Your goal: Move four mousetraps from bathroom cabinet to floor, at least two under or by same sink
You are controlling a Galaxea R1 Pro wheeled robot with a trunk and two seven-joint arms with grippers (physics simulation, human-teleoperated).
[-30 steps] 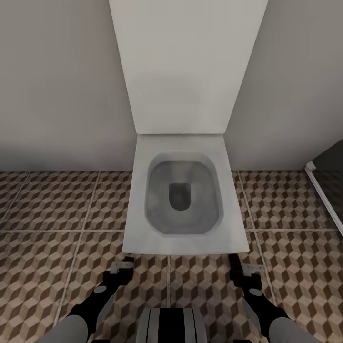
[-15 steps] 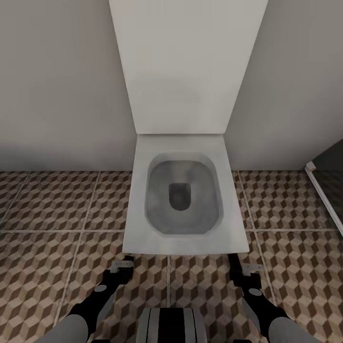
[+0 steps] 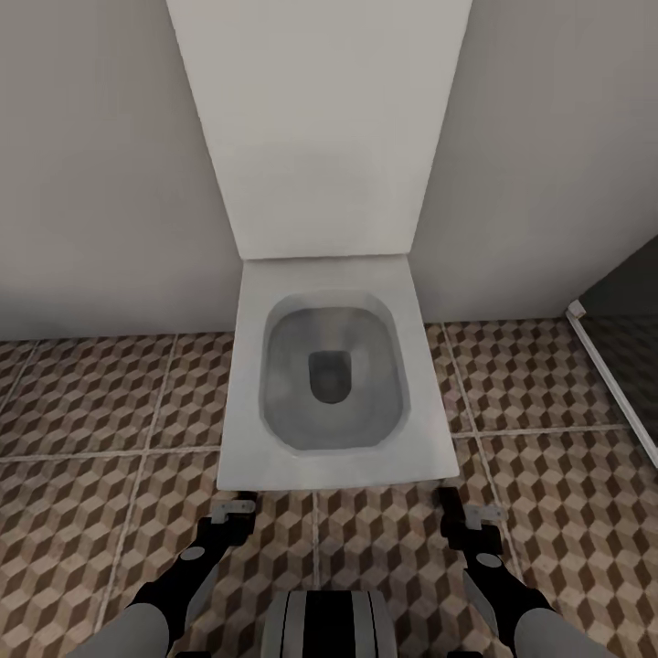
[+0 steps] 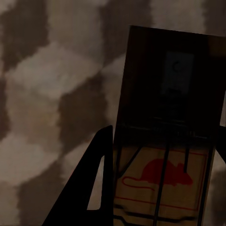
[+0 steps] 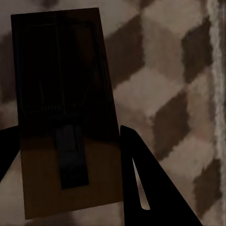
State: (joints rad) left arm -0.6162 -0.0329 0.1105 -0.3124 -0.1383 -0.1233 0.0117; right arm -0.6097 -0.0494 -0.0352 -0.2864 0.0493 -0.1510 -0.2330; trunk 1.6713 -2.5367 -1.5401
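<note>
**Both arms carry a mousetrap in front of the toilet**

Bathroom floor [image 3: 82, 512] of large square tiles, printed with brown, beige and white cubes and parted by pale grout lines, covers the lower half of the head view. At the centre stands a white square-edged toilet [image 3: 420, 439] with a grey bowl, its raised lid leaning on the plain pale wall [image 3: 91, 183] in the upper part of the frame. At the right edge a white-framed dark glass panel [image 3: 631, 366] runs down to the floor.

Along the bottom edge of the head view the two dark arms reach forward, one on each side of the robot's striped trunk [image 3: 324, 626]. The left gripper [image 3: 233, 508] sits at lower left, just below the toilet's front edge; the right gripper [image 3: 468, 512] sits at lower right.

In the left wrist view, a flat tan wooden mousetrap [image 4: 162, 179] with dark wire and a red mouse mark lies between the black fingers [image 4: 89, 193], which are closed against its long sides, with the patterned tiles behind it. In the right wrist view, a second tan wooden mousetrap [image 5: 70, 188], its far half in shadow, is clamped between that arm's black fingers [image 5: 141, 179], over the same tiled floor.
</note>
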